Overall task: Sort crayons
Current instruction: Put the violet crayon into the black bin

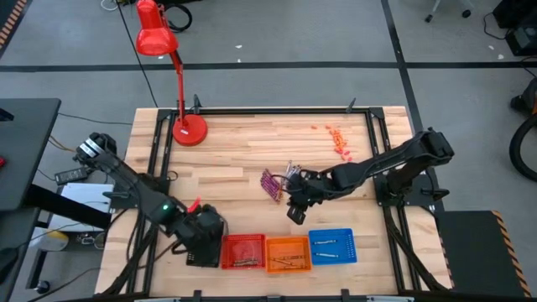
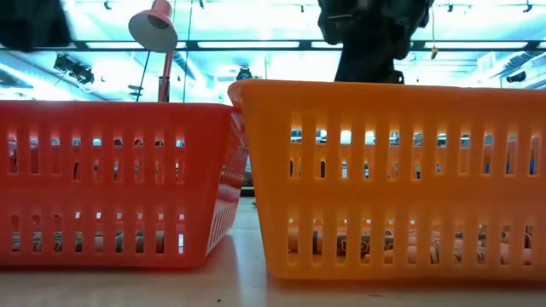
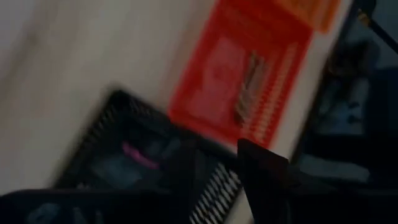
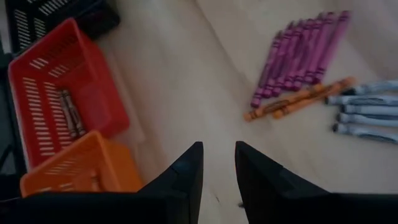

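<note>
The loose crayons lie on the table's middle in one heap (image 1: 274,183): magenta ones (image 4: 301,53), two orange ones (image 4: 298,99) and pale grey ones (image 4: 367,112). My right gripper (image 4: 219,168) hovers on the near side of the heap, slanting down, open by a narrow gap with nothing in it. My left gripper (image 1: 204,242) hangs open over a black basket (image 3: 124,155) at the near left, which has a magenta crayon (image 3: 140,155) in it. Only one of the left gripper's fingers (image 3: 264,180) shows plainly.
A red basket (image 1: 242,252) holding brown crayons (image 4: 71,115), an orange basket (image 1: 288,253) and a blue basket (image 1: 332,246) stand in a row along the near edge. A red desk lamp (image 1: 189,130) stands at the far left. Tiny red-pink bits (image 1: 337,141) lie at the far right.
</note>
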